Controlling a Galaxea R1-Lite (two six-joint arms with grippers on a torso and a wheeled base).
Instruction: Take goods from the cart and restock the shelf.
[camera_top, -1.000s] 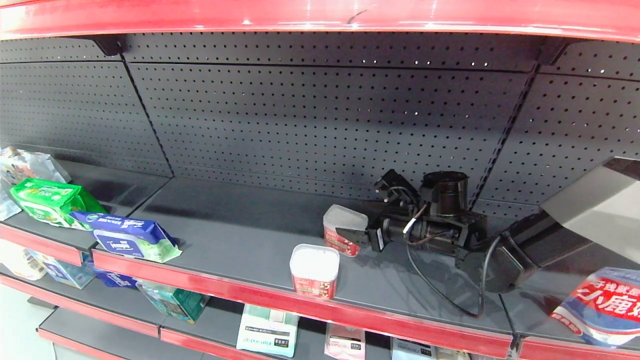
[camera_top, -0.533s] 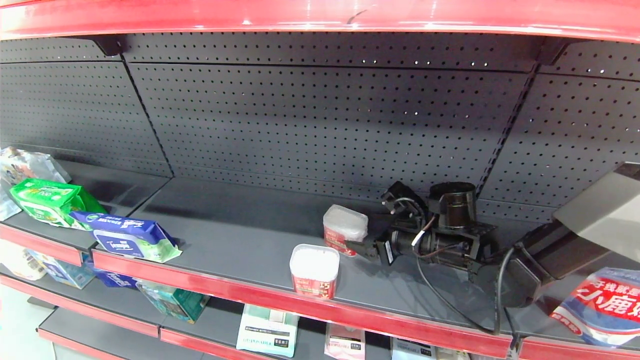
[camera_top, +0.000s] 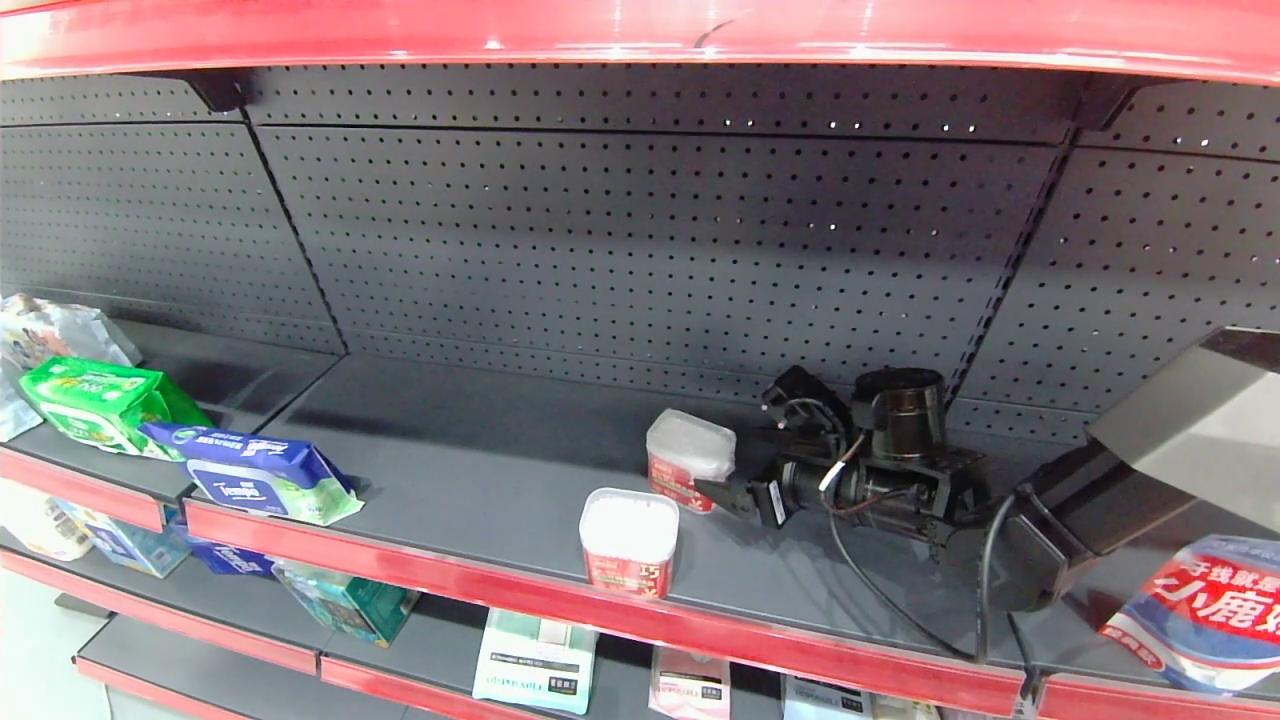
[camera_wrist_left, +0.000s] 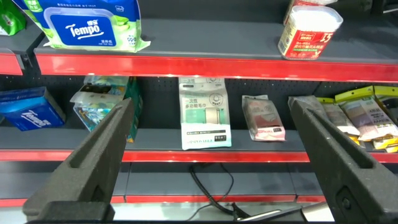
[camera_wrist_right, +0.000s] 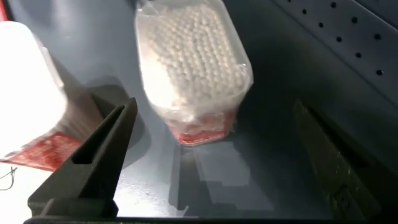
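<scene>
The grey shelf carries a cotton-swab tub just ahead of the right tool, and a second tub nearer the red lip. A blue wipes pack and a green wipes pack lie far to the left, and a printed bag lies well behind.

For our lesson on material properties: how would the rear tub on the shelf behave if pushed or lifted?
The rear tub is probably light: white swab tips show through its clear top. Standing upright on a broad base, it may slide rather than tip under a push. Its smooth plastic looks slippery.

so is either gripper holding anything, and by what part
Nothing is held: right gripper has its jaws open, clear of the rear tub; left gripper is open, empty.
</scene>
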